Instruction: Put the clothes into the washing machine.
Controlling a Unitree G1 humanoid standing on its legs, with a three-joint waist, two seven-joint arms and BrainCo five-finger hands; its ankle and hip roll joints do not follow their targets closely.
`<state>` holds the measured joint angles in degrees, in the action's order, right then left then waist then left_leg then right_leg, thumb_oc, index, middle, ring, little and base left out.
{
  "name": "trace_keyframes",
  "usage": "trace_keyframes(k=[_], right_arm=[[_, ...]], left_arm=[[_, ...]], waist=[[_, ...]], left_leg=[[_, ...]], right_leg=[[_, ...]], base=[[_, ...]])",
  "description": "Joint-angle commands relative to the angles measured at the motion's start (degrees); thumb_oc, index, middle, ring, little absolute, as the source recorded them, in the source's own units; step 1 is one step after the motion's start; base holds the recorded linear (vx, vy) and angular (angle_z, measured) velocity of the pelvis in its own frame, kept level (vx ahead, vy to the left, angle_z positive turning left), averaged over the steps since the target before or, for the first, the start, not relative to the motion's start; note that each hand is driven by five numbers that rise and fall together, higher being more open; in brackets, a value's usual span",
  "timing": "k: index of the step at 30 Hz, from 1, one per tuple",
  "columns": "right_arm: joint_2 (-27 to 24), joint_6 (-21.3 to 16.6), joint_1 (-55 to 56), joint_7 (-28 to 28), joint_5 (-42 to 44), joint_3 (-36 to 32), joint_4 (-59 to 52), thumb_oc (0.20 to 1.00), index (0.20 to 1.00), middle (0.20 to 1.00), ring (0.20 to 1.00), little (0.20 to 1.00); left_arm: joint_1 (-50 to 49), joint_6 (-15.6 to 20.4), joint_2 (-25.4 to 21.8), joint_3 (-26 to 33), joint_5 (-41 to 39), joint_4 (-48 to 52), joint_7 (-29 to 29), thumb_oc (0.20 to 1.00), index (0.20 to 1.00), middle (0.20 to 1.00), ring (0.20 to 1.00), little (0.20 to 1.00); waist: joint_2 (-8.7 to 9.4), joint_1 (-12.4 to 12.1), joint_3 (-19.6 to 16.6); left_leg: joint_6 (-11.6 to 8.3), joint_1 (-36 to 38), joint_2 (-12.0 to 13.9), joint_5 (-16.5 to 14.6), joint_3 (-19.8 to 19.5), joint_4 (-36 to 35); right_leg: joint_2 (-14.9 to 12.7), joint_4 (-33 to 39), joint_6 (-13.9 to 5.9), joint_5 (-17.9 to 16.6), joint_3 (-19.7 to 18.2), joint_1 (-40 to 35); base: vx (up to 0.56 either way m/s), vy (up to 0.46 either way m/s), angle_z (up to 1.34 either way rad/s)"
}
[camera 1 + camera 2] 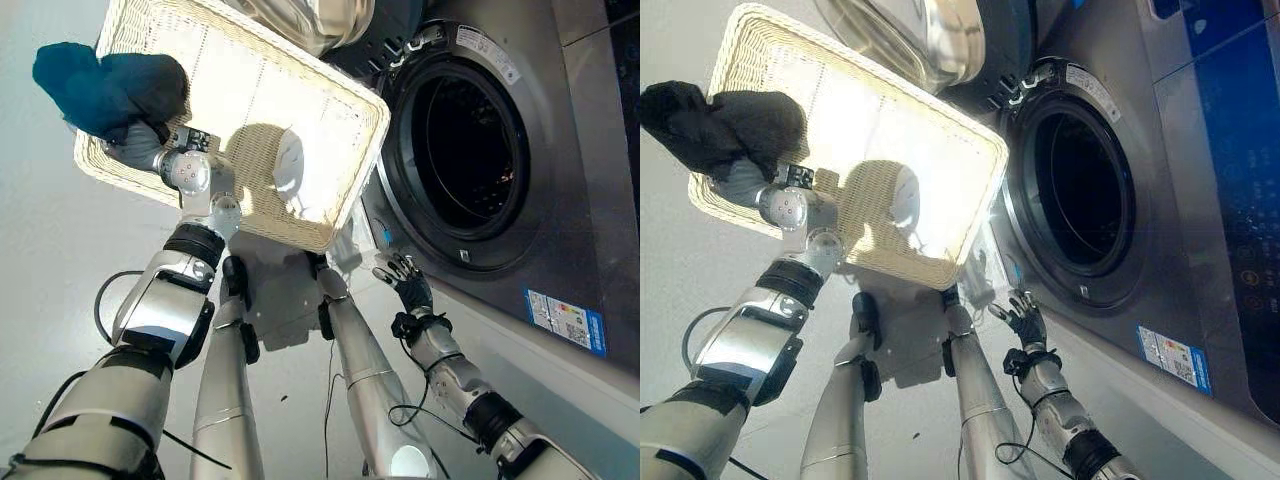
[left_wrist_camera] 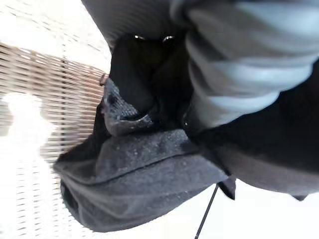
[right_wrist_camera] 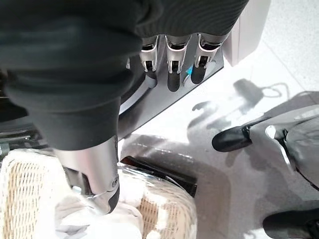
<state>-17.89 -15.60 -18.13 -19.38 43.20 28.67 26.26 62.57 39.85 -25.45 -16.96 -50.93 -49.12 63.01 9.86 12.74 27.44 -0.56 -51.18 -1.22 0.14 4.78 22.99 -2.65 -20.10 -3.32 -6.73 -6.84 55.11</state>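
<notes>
A dark blue cloth (image 1: 100,85) hangs bunched over the near left corner of the white wicker basket (image 1: 320,120). My left hand (image 1: 140,148) is shut on it; in the left wrist view the fingers (image 2: 234,74) curl round the dark cloth (image 2: 144,174). A pale cloth (image 1: 290,165) lies in the basket. The washing machine's round drum opening (image 1: 465,155) stands dark to the right, with its door (image 1: 320,20) swung open above the basket. My right hand (image 1: 405,280) is open and holds nothing, low in front of the machine, its fingers (image 3: 172,64) straight.
The basket stands on the pale floor (image 1: 50,260), its right corner close to the machine's front panel (image 1: 560,250). The open door overhangs the basket's far edge. Bare floor lies to the left of the basket.
</notes>
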Motion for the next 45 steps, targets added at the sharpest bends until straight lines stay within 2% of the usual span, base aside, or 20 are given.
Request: trace_keyframes(k=[1, 8, 13, 19, 20, 21, 23, 25, 26, 27, 28, 29, 30, 32, 33, 34, 35, 40, 43, 45], right_arm=[[-2.65, -4.97, 2.77, -2.20, -9.25, -3.77, -8.22, 1.000, 1.000, 1.000, 1.000, 1.000], [-2.07, -4.89, 2.06, -2.80, -14.89, -6.61, -12.28, 1.000, 1.000, 1.000, 1.000, 1.000], [-2.01, -4.21, 1.99, -2.66, -16.52, -7.54, -13.15, 1.000, 1.000, 1.000, 1.000, 1.000], [-3.68, -6.30, 2.35, -2.49, -22.30, -9.25, -16.20, 1.000, 1.000, 1.000, 1.000, 1.000], [-4.20, -6.91, 1.87, -2.40, -25.85, -9.72, -17.59, 1.000, 1.000, 1.000, 1.000, 1.000], [-4.37, -7.10, 1.71, -2.34, -26.65, -9.75, -17.86, 1.000, 1.000, 1.000, 1.000, 1.000], [-5.72, -6.21, -0.50, -1.03, -29.89, -9.80, -19.75, 1.000, 1.000, 1.000, 1.000, 1.000], [-6.60, -5.54, -1.81, 0.42, -31.71, -9.62, -20.73, 1.000, 1.000, 1.000, 1.000, 1.000], [-7.97, -4.06, -3.74, 2.84, -32.80, -9.26, -21.97, 1.000, 1.000, 1.000, 1.000, 1.000], [-8.72, -3.27, -4.53, 4.24, -33.88, -8.85, -22.65, 1.000, 1.000, 1.000, 1.000, 1.000], [-9.65, -2.31, -5.74, 5.31, -35.50, -8.06, -23.38, 1.000, 1.000, 1.000, 1.000, 1.000], [-10.07, -1.89, -6.33, 5.70, -35.87, -7.75, -23.52, 1.000, 1.000, 1.000, 1.000, 1.000], [-11.02, -0.84, -7.81, 7.12, -36.46, -6.99, -23.84, 1.000, 1.000, 1.000, 1.000, 1.000], [-11.22, -0.54, -8.15, 7.70, -36.67, -6.80, -23.90, 1.000, 1.000, 1.000, 1.000, 1.000], [-12.73, 0.35, -10.42, 8.39, -37.31, -5.01, -23.68, 1.000, 1.000, 1.000, 1.000, 1.000], [-13.11, 0.87, -11.43, 8.89, -37.43, -4.40, -23.57, 1.000, 1.000, 1.000, 1.000, 1.000], [-13.80, 1.79, -13.45, 9.69, -36.39, -2.67, -23.09, 1.000, 1.000, 1.000, 1.000, 1.000], [-14.95, 3.15, -16.88, 10.93, -34.59, 1.28, -22.97, 1.000, 1.000, 1.000, 1.000, 1.000], [-15.19, 4.21, -17.39, 11.17, -34.28, 2.69, -23.30, 1.000, 1.000, 1.000, 1.000, 1.000], [-15.74, 6.74, -18.30, 13.00, -32.55, 4.98, -23.92, 1.000, 1.000, 1.000, 1.000, 1.000]], left_arm=[[-5.84, -1.89, -0.75, 5.52, 16.74, 6.30, -2.67, 0.200, 0.200, 0.200, 0.200, 0.200], [-16.34, -4.91, -1.05, 7.67, 27.30, 14.27, -8.81, 0.200, 0.200, 0.200, 0.200, 0.200], [-19.55, -5.31, -1.58, 7.92, 31.08, 16.17, -11.79, 0.200, 0.200, 0.200, 0.200, 0.200], [-25.40, -6.50, -2.69, 6.78, 35.94, 22.36, -21.25, 0.200, 0.200, 0.200, 0.200, 0.200], [-27.02, -6.88, -2.48, 6.18, 34.62, 24.61, -26.32, 0.200, 0.200, 0.200, 0.200, 0.200], [-27.33, -7.12, -2.50, 6.04, 34.01, 25.02, -27.86, 0.200, 0.200, 0.200, 0.200, 0.200], [-29.14, -7.73, -2.45, 4.73, 29.52, 27.68, -37.41, 0.200, 0.200, 0.200, 0.200, 0.200], [-30.21, -8.14, -2.71, 4.00, 27.07, 29.23, -42.88, 0.200, 0.200, 0.200, 0.200, 0.200], [-31.54, -9.06, -2.80, 3.16, 22.58, 31.19, -51.24, 0.200, 0.200, 0.200, 0.200, 0.200], [-32.36, -10.22, -3.04, 2.57, 19.59, 32.83, -55.97, 0.200, 0.200, 0.200, 0.200, 0.200], [-33.15, -12.94, -3.23, 1.85, 14.25, 34.54, -63.72, 0.200, 0.200, 0.200, 0.200, 0.200], [-33.50, -13.50, -3.24, 1.47, 13.40, 35.41, -65.38, 0.200, 0.200, 0.200, 0.200, 0.200], [-34.05, -15.87, -3.45, 0.45, 10.03, 37.14, -70.99, 0.200, 0.200, 0.200, 0.200, 0.200], [-34.14, -16.64, -3.56, 0.27, 8.86, 37.41, -72.99, 0.200, 0.200, 0.200, 0.200, 0.200], [-34.50, -19.68, -4.14, -1.56, 6.08, 40.42, -78.34, 0.200, 0.200, 0.200, 0.200, 0.200], [-34.29, -20.70, -4.45, -2.21, 4.75, 41.16, -80.47, 0.200, 0.200, 0.200, 0.200, 0.200], [-33.98, -23.61, -5.07, -3.73, 2.96, 43.39, -84.33, 0.200, 0.200, 0.200, 0.200, 0.200], [-31.69, -29.48, -7.64, -8.32, 0.33, 47.31, -89.76, 0.200, 0.200, 0.200, 0.200, 0.200], [-31.01, -30.57, -8.41, -9.86, -0.79, 48.24, -90.48, 0.200, 0.200, 0.200, 0.200, 0.200], [-29.95, -32.17, -9.34, -11.73, -1.65, 49.92, -90.93, 0.200, 0.200, 0.200, 0.200, 0.200]], waist=[[-6.19, -0.41, 2.35], [-7.67, -3.83, 2.35], [-8.28, -4.93, 2.35], [-9.75, -6.51, 2.35], [-10.18, -6.86, 2.35], [-10.27, -6.93, 2.35], [-10.82, -7.47, 2.35], [-11.11, -7.72, 2.35], [-11.47, -8.05, 2.35], [-11.68, -8.22, 2.35], [-11.99, -8.44, 2.35], [-12.10, -8.54, 2.35], [-12.38, -8.74, 2.35], [-12.45, -8.77, 2.35], [-12.76, -9.11, 2.35], [-12.88, -9.20, 2.35], [-13.15, -9.44, 2.35], [-13.58, -9.58, 2.35], [-13.61, -9.46, 2.35], [-13.57, -9.32, 2.35]], left_leg=[[-0.71, 7.90, -1.65, -1.98, 2.53, -3.65], [-1.36, 12.75, -1.89, -0.16, 1.22, -8.16], [-1.58, 14.37, -1.88, 0.46, 0.82, -9.51], [-1.53, 17.59, -1.63, 1.65, 0.65, -12.82], [-1.50, 18.28, -1.73, 1.81, 0.56, -13.21], [-1.49, 18.45, -1.75, 1.84, 0.53, -13.30], [-1.46, 19.13, -1.90, 1.99, 0.43, -13.53], [-1.42, 19.57, -2.00, 2.04, 0.43, -13.71], [-1.41, 20.18, -2.15, 2.19, 0.47, -14.09], [-1.41, 20.46, -2.23, 2.25, 0.47, -14.25], [-1.41, 20.96, -2.31, 2.35, 0.58, -14.67], [-1.39, 21.18, -2.35, 2.40, 0.66, -14.86], [-1.31, 21.68, -2.44, 2.48, 0.81, -15.30], [-1.29, 21.80, -2.45, 2.50, 0.84, -15.42], [-1.21, 22.17, -2.54, 2.47, 1.08, -15.63], [-1.16, 22.12, -2.56, 2.66, 1.18, -15.79], [-1.03, 22.18, -2.69, 2.59, 1.31, -15.74], [-0.80, 22.66, -2.78, 2.71, 1.58, -16.19], [-0.80, 22.88, -2.83, 2.51, 1.71, -16.15], [-0.71, 23.04, -2.82, 2.59, 2.07, -16.43]], right_leg=[[5.28, 2.65, 2.14, 4.97, 5.63, -7.43], [3.93, 5.64, 1.83, 5.37, 8.50, -13.68], [3.39, 6.44, 1.65, 5.50, 9.54, -15.57], [2.57, 7.60, 1.10, 5.67, 10.98, -18.51], [2.35, 7.60, 0.89, 5.80, 11.26, -19.22], [2.28, 7.62, 0.84, 5.82, 11.32, -19.39], [1.84, 7.57, 0.55, 5.86, 11.77, -20.13], [1.59, 7.66, 0.37, 5.85, 12.00, -20.59], [1.22, 7.93, 0.17, 5.73, 12.27, -21.24], [1.05, 8.14, 0.06, 5.64, 12.39, -21.58], [0.82, 8.54, -0.09, 5.47, 12.56, -22.08], [0.71, 8.76, -0.14, 5.37, 12.66, -22.32], [0.49, 9.23, -0.26, 5.15, 12.90, -22.80], [0.45, 9.36, -0.28, 5.10, 12.96, -22.91], [0.10, 9.84, -0.38, 4.84, 13.32, -23.32], [0.05, 10.10, -0.37, 4.49, 13.38, -23.24], [-0.15, 10.25, -0.33, 4.40, 13.52, -23.39], [-0.38, 10.60, -0.38, 4.11, 13.67, -23.85], [-0.48, 10.65, -0.41, 4.19, 13.73, -24.06], [-0.40, 11.04, -0.38, 3.99, 13.71, -24.19]], base=[[-0.13, 0.039, 0.47], [-0.04, -0.002, 0.22], [-0.02, 0.013, 0.00], [-0.03, 0.028, 0.02], [-0.04, 0.017, 0.00], [-0.04, 0.017, 0.01], [-0.04, 0.011, 0.04], [-0.03, 0.013, 0.06], [-0.04, 0.016, 0.02], [-0.04, 0.020, 0.01], [0.00, 0.000, 0.00], [-0.02, 0.018, 0.04], [0.00, 0.000, 0.00], [-0.01, 0.010, 0.15], [-0.03, 0.010, 0.16], [-0.04, 0.014, 0.05], [0.00, 0.000, 0.00], [0.00, 0.000, 0.00], [0.00, 0.000, 0.00], [0.00, -0.008, -0.02]])
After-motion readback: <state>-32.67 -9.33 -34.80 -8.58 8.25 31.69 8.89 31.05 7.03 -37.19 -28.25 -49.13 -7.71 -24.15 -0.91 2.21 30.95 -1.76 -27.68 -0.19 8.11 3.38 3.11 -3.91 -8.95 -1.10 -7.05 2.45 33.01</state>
